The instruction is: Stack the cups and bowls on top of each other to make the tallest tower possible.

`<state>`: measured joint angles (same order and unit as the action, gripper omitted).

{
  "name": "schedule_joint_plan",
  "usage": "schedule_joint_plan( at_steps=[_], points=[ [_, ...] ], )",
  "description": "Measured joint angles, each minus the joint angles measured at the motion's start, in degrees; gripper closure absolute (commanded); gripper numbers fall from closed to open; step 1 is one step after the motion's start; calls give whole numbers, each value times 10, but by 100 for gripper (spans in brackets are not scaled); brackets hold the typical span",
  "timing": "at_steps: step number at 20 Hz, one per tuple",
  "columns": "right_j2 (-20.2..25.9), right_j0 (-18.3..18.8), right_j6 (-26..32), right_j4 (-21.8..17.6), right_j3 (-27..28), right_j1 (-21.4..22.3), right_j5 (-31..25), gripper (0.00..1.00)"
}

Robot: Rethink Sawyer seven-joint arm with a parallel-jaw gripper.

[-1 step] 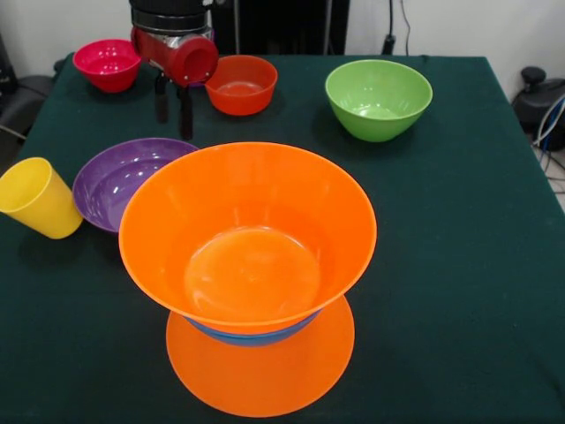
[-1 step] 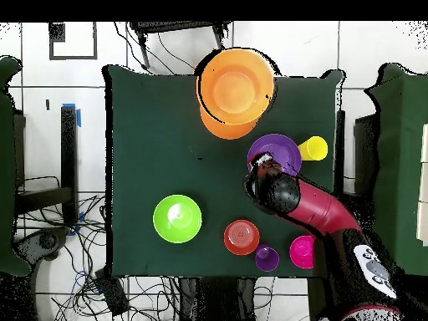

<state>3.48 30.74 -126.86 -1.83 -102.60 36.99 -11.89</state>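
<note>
Hand (image 1: 174, 99) empty, fingers slightly parted, above the table (image 1: 459, 221) between purple bowl (image 1: 115, 181) and orange-red bowl (image 1: 241, 84) (touching neither).

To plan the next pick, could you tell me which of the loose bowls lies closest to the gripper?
The purple bowl. The gripper hangs at its far rim, while the orange-red, pink-red and green bowls sit farther off.

Tower (image 1: 248, 265): upright orange bowl on blue on inverted orange.
</note>
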Motion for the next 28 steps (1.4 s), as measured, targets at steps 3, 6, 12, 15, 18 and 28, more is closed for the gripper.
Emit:
schedule_joint_plan(
  at_steps=[3, 6, 12, 15, 18, 28],
  points=[
    [6, 10, 0, -12, 0, -10, 4, 0],
    [7, 16, 0, -20, 0, -15, 7, 0],
    [7, 33, 0, -45, -1, -28, 21, 0],
    [7, 41, 0, -54, -1, -33, 31, 0],
    [7, 47, 0, -61, -1, -36, 43, 0],
    [7, 61, 0, -82, -1, -82, 82, 0]
  ],
)
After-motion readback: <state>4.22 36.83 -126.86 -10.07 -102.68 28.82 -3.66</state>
